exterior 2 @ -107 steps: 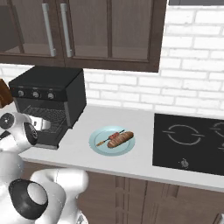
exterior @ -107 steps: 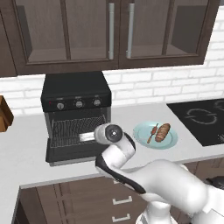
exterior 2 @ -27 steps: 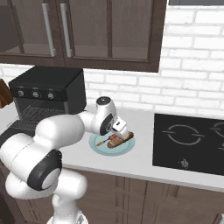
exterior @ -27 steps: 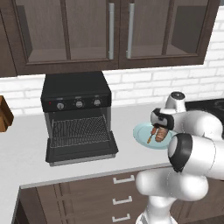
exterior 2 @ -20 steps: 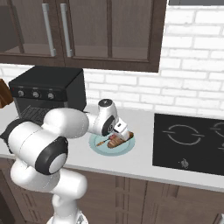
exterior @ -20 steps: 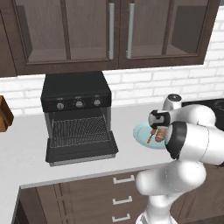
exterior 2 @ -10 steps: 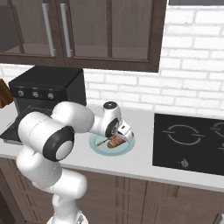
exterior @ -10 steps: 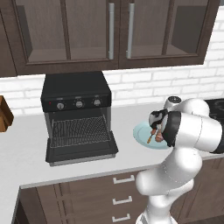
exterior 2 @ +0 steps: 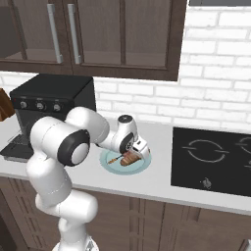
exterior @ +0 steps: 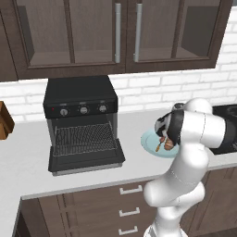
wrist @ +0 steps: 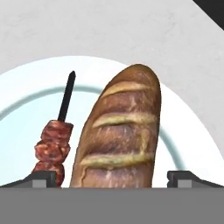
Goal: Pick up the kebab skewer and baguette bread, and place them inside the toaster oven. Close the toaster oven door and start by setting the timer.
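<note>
While the claw (wrist: 112, 177) gapes wide, the slashed reddish-brown baguette bread (wrist: 118, 131) lies between its tips.

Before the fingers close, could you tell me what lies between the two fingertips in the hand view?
The baguette bread lies between the open gripper fingertips, on the plate; the kebab skewer sits by one fingertip.

Even soft render light; base views perhaps coarse

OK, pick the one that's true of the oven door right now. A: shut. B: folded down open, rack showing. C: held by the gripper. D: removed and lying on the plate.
B: the door lies flat in front of the oven, with the rack exposed.
</note>
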